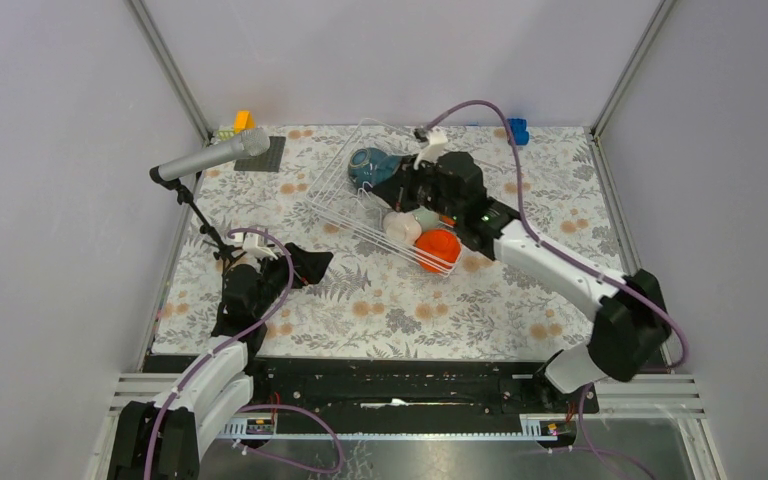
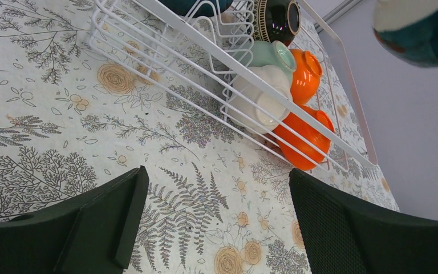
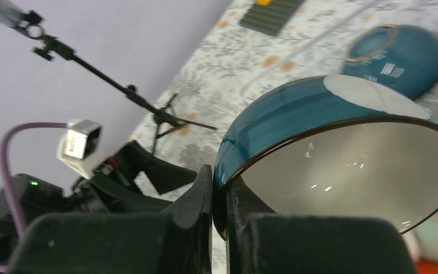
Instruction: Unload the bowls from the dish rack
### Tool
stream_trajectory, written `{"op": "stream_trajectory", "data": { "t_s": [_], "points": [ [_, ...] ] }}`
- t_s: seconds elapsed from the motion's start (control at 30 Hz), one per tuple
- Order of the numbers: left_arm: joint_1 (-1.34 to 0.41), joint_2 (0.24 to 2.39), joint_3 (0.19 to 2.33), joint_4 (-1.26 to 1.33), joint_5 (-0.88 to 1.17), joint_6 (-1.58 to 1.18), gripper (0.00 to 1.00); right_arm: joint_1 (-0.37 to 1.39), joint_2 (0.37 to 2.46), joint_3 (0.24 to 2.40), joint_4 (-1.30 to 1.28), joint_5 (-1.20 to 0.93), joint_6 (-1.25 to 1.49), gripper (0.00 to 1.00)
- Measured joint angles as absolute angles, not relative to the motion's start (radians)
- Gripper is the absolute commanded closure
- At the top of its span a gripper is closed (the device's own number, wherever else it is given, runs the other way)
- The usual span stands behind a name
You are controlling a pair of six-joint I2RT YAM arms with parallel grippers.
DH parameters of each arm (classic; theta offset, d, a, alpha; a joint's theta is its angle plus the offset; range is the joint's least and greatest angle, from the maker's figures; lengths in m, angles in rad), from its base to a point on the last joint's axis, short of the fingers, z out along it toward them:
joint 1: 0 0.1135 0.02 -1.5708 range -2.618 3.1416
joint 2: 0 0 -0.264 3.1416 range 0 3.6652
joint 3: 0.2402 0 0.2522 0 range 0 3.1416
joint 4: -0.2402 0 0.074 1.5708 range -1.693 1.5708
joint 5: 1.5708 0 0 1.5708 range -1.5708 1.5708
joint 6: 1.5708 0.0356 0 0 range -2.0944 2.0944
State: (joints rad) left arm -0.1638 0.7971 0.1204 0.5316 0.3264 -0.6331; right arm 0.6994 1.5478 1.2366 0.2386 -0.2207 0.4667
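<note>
Right hand [image 3: 219, 191] pinching teal bowl [image 3: 296, 114] rim, left hand [image 2: 217, 191] spread wide, far bowl [image 3: 410, 48] stickers [image 3: 392, 69] unreadable

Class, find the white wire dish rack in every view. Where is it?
Top external: white wire dish rack at centre.
Left wrist: across the top.
Right wrist: blurred wires, upper middle, beyond the gripped teal ceramic bowl.
Shared landmark: floral table cover.

Table: flat top [image 1: 380, 300] under a grey-and-tan floral cloth
Back middle: square white wire dish rack [image 1: 340, 196]
Far-left corner: dark grey square mat [image 1: 265, 155]
Left side: black microphone stand [image 1: 222, 250]
</note>
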Motion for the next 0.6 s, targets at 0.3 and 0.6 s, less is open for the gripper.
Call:
{"op": "stream_trajectory", "data": {
  "t_s": [0.3,0.6],
  "points": [
    [-0.164,0.802,0.12,0.533,0.327,-0.637,0.02,0.698,1.254,1.037,0.078,0.104,0.347,0.96],
    [-0.164,0.816,0.111,0.542,0.331,-0.648,0.02,0.63,1.164,1.007,-0.137,0.401,0.354,1.0]
  ]
}}
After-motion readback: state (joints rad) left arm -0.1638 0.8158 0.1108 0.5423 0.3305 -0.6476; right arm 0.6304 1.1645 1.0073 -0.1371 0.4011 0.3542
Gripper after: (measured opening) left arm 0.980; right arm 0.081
